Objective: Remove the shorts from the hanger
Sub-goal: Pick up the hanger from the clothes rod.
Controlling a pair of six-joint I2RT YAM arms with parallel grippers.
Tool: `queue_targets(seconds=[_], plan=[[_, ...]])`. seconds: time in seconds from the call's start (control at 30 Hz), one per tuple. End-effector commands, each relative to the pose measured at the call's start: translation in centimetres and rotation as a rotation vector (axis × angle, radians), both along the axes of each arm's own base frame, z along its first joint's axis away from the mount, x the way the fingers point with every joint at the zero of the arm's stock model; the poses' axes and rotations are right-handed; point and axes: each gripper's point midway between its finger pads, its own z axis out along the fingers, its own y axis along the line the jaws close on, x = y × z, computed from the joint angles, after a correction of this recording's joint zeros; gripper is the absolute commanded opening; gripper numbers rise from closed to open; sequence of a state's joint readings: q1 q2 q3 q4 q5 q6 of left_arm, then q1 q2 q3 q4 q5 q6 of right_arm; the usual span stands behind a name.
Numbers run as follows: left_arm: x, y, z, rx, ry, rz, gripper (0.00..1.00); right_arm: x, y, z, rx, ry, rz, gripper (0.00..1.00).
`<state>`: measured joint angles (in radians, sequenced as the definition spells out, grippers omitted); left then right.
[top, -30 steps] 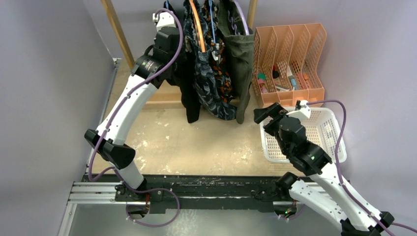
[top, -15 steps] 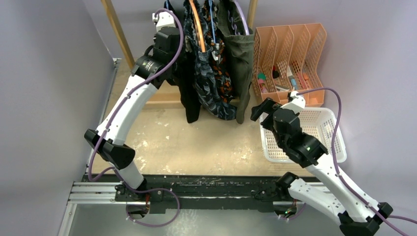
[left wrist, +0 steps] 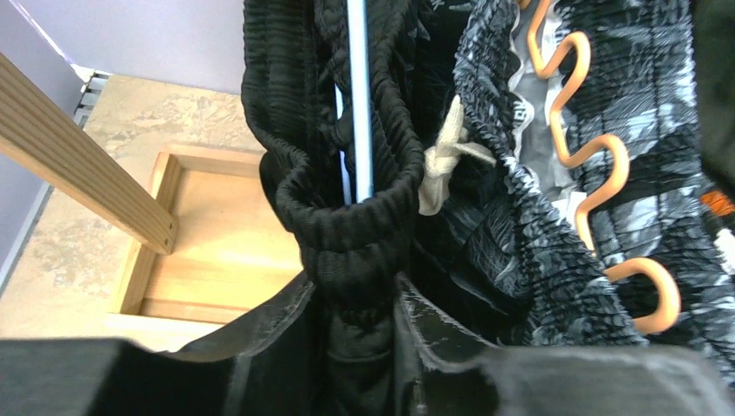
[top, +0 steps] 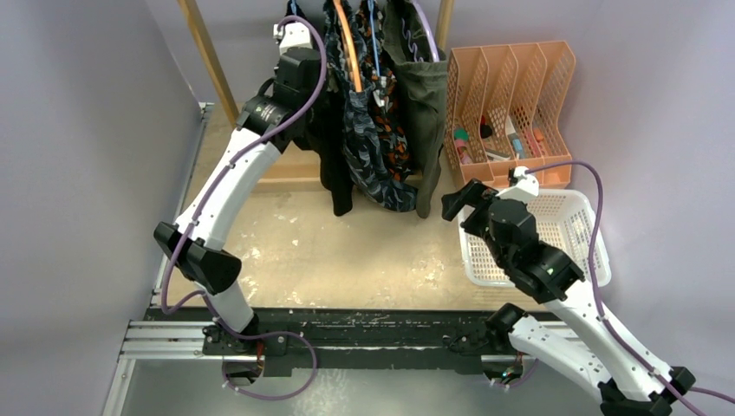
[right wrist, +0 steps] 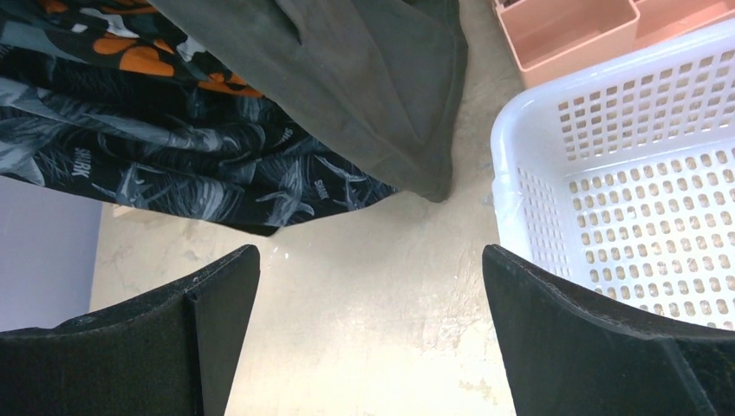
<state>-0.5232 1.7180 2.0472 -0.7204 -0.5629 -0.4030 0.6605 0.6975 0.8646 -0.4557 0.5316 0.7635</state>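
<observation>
Left wrist view: we're seeing the left gripper (left wrist: 355,299) sitting narrow around the black shorts (left wrist: 347,221) waistband just ahead, clamped or not we can't tell, right gripper (right wrist: 371,260) gaping empty, all four shorts (top: 373,121) hanging, none coming off yet.

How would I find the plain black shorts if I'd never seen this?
Find the wooden rack at the table's back, where shorts hang in a row. The black shorts are the leftmost pair, against the left arm: plain black, while their neighbours are patterned or olive green.
</observation>
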Motion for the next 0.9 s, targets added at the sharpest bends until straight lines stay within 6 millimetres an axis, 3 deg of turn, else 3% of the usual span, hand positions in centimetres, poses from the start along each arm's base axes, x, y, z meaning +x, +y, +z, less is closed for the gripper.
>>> queue_targets(seconds=[0.0,0.17,0.37,0.63,0.87], plan=[[-0.1,1.0,2.0,-0.029,-0.051,0.035,0.24,0.1,0.5,0.1,0.035,-0.014,0.013,0.99],[-0.1,2.9,4.1,-0.152,-0.082,0.031,0.0,0.5,0.7,0.7,-0.005,-0.014,0.021,0.99],[-0.6,2.8,6.4,-0.221,-0.125,-0.05,0.0,1.0,1.4,1.2,-0.005,-0.029,0.047,0.99],[-0.9,3.4,6.8,-0.195,-0.137,-0.037,0.0,0.9,1.8,1.8,-0.01,-0.036,0.078,0.99],[-2.6,4.7,8.8,-0.178,-0.185,-0.028,0.0,1.3,3.3,1.7,0.03,-0.03,0.119,0.99]])
